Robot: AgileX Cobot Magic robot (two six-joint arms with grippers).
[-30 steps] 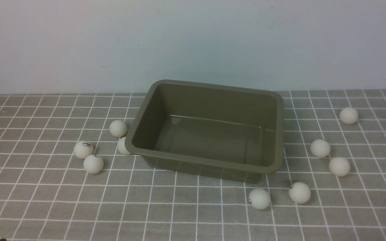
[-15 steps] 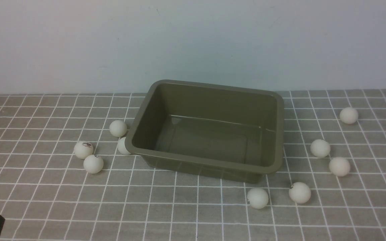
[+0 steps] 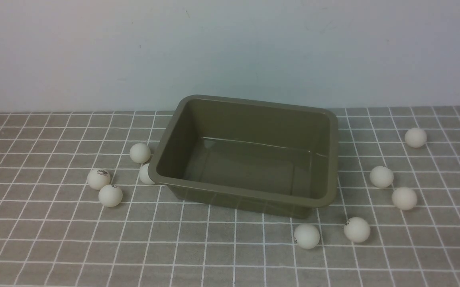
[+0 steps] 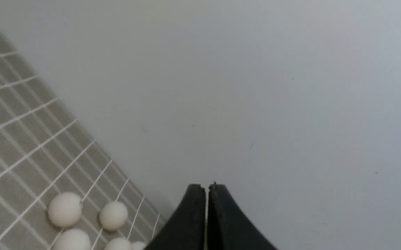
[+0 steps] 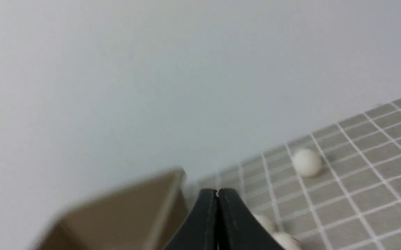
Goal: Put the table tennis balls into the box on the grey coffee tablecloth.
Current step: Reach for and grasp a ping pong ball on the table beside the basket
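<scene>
The glossy olive-green plastic box [image 3: 246, 191], rectangular with rounded corners and a rolled rim, sits on the grey coffee tablecloth [image 3: 198, 255] — woven-looking, gridded in thin white lines. Smooth matte white table tennis balls [image 3: 110, 195] lie on the cloth to both sides of it; some carry small dark logos, too small to read. The left gripper [image 4: 207, 189] and right gripper [image 5: 217, 192] both have their dark, tapered fingers closed together — empty.
</scene>
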